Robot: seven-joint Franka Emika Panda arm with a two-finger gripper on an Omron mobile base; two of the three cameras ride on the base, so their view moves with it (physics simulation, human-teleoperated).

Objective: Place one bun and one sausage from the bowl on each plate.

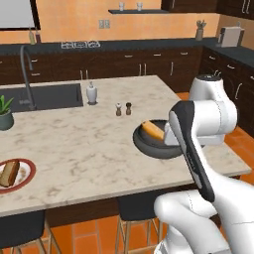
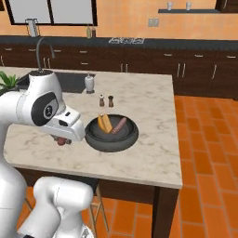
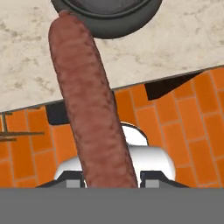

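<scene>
arm (image 2: 42, 107): elbow folded high, hand low by base | tool (image 3: 109, 181): jaws clamped on sausage (image 3: 89, 109)

No readable text, label or number anywhere — counters, cabinets, walls alike.

Matt mottled sausage (image 3: 89, 109), glossy dark bowl (image 2: 111, 137), veined marble counter (image 1: 84, 144)

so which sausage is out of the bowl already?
The sausage clamped in the gripper, hanging beside the bowl near the counter edge. The other sausage lies inside the bowl by the bun.
</scene>
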